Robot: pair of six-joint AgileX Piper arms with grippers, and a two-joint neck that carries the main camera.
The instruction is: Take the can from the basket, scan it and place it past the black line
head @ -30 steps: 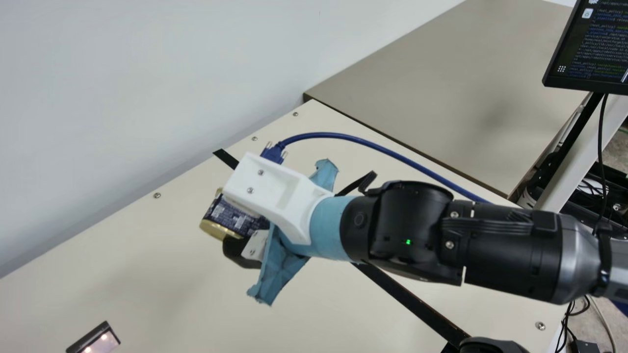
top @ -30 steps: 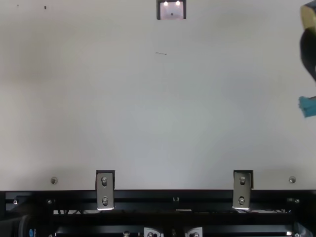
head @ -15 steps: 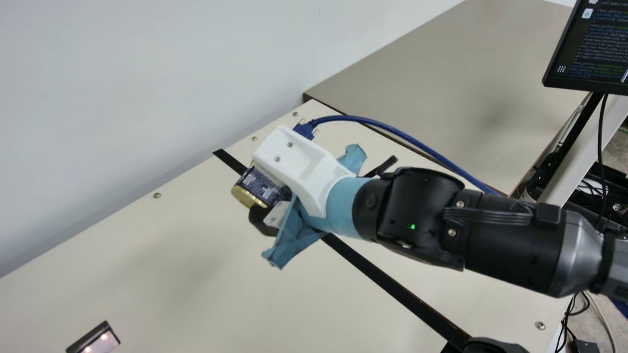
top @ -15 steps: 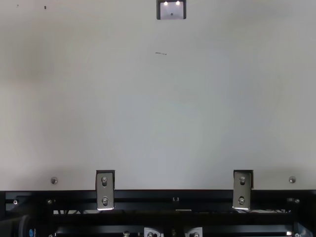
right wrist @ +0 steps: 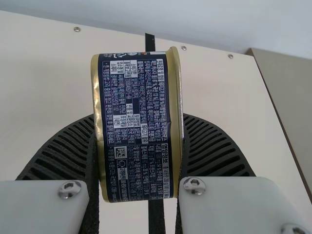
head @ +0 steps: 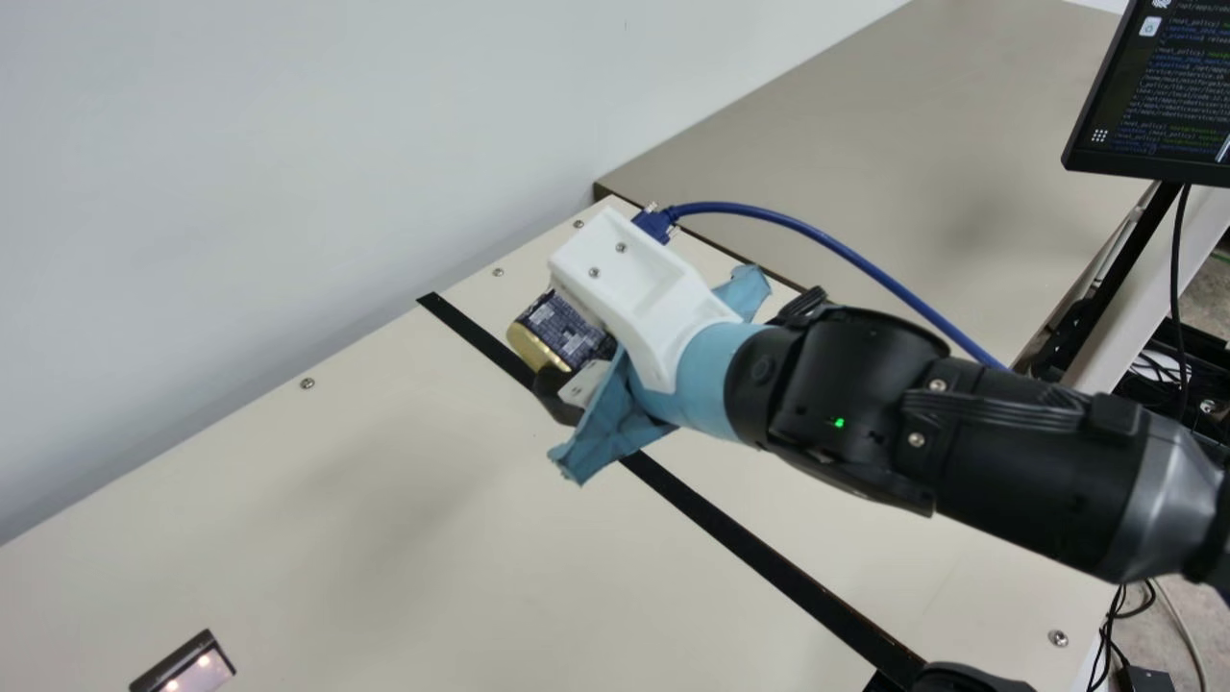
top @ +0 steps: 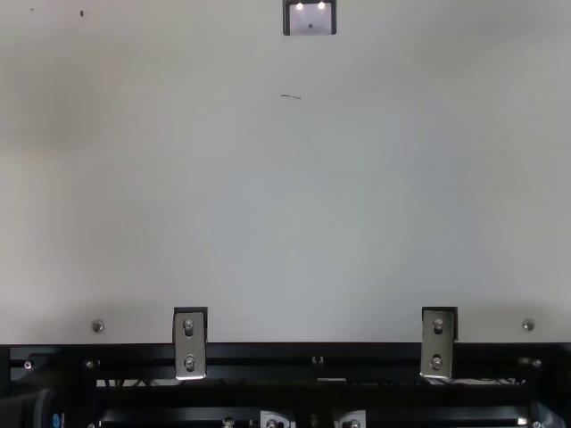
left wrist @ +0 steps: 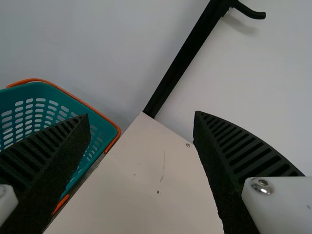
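In the main view my right gripper (head: 567, 360) is shut on the can (head: 559, 332), held above the table over the black line (head: 730, 529). The right wrist view shows the dark blue can with gold rims (right wrist: 136, 126) pinched by its two ends between the ribbed fingers of my right gripper (right wrist: 139, 161). Behind it runs the black line (right wrist: 156, 214). In the left wrist view my left gripper (left wrist: 141, 161) stands open with nothing between its fingers, and the teal basket (left wrist: 41, 105) with orange edging is beyond one finger. The scanner (top: 310, 20) lies at the top view's upper edge.
A pale wall (head: 288, 173) borders the cream table (head: 384, 538). Beyond the table's end are a grey-brown surface (head: 865, 144) and a monitor (head: 1163, 96). A blue cable (head: 846, 252) arcs from my right wrist camera mount.
My right gripper has carried the can rightward and up in the main view, from beside the black line to over it. It has left the top view's right edge.
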